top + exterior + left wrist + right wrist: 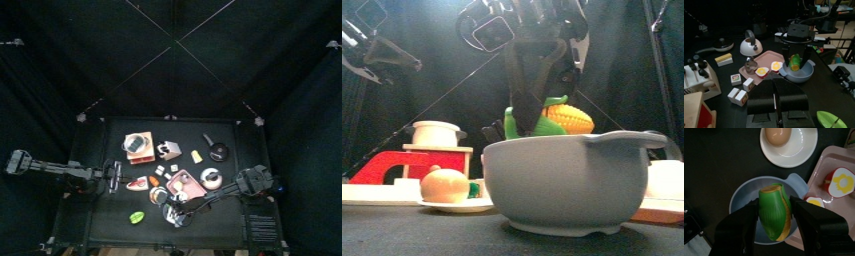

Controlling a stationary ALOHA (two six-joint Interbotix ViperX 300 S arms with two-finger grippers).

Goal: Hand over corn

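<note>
Corn, clamped by right gripper, half-hidden behind bowl; left gripper closed.

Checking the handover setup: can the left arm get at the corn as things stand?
Probably yes, with a reach. The corn lies tilted over the grey bowl, between the right gripper jaws, its upper end exposed. The left gripper is shut and well back, but would not have to pass above the pink tray.
</note>
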